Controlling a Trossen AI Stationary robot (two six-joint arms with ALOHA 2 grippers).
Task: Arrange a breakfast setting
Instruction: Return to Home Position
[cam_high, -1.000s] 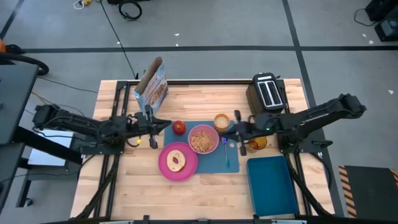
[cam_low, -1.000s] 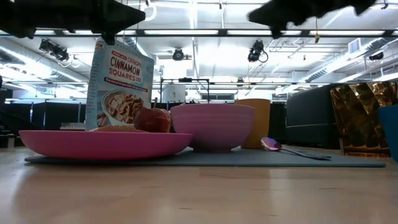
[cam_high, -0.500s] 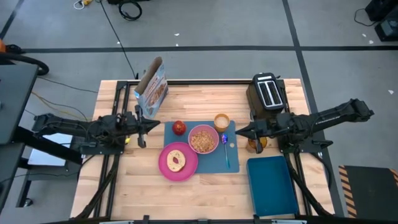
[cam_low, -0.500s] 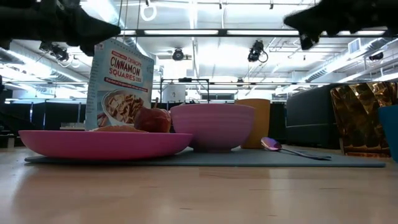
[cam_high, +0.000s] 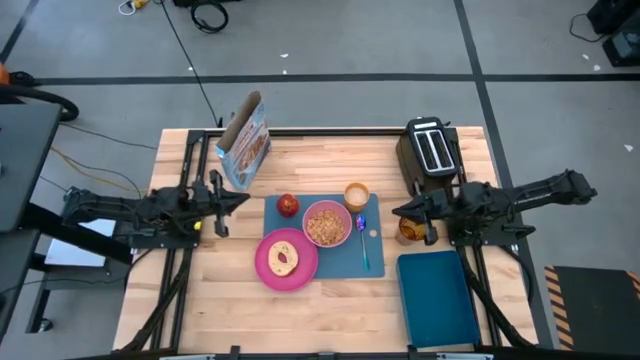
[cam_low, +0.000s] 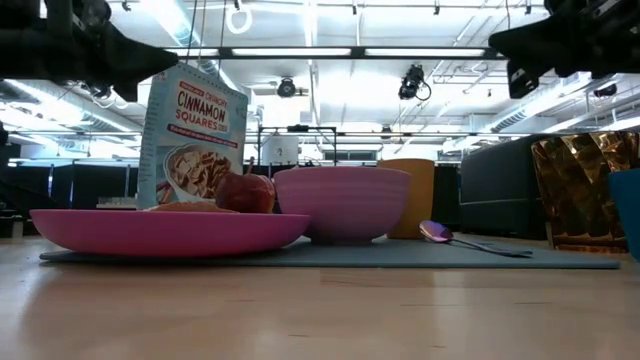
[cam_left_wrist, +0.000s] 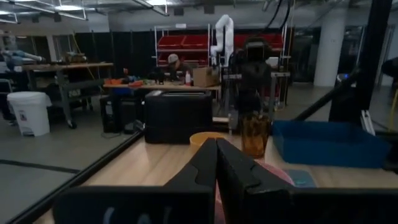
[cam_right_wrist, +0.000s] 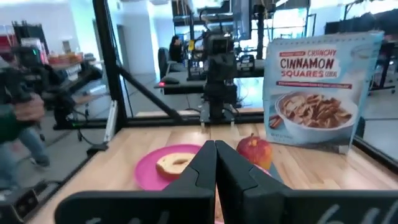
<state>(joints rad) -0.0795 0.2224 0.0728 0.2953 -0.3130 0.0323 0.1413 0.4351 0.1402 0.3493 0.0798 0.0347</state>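
Low view is cutting off a lot. Both arms are showing only as dark shapes at the top edge. The bagel (cam_low: 185, 207) is peeking out as a thin tan sliver over the rim of the pink plate (cam_low: 160, 232). The red apple (cam_low: 246, 192) is half hiding behind that plate, and the amber cup (cam_low: 422, 200) is partly hiding behind the pink bowl (cam_low: 342, 205). In each wrist view the arm's own fingers are blocking the middle of the setting. People in the bkgd are visible in both wrist views, one wearing a cap.

The left gripper (cam_left_wrist: 216, 144) is hovering over the table's left part near a cereal box (cam_high: 245, 140), fingers pressed together w/ nothing btwn them. The right gripper (cam_right_wrist: 216, 146) is hovering just beside a brown see-through tumbler (cam_high: 410, 231), likewise clamped closed and empty. Both are sitting off the mat.

The light wood-plank table (cam_high: 220, 310) is standing on a black frame over grey concrete w/ dark tape lines. The room is an open workshop w/ strip lights and shelves of red bins.

The blue mat (cam_high: 345, 262), flat and rectangular, is lying at table centre. In high view:
- The round plate is overhanging the mat's lower-left corner, carrying the bagel.
- The bowl, holding cereal, is sitting just beside the plate.
- The apple is resting at the upper-left corner.
- The cup is standing upper right of the bowl.
- The glossy blue-purple spoon (cam_high: 364, 245) is lying lengthwise right of the bowl.
- A black toaster (cam_high: 430, 150) and a blue tray (cam_high: 438, 298) are sitting off the mat, at right.
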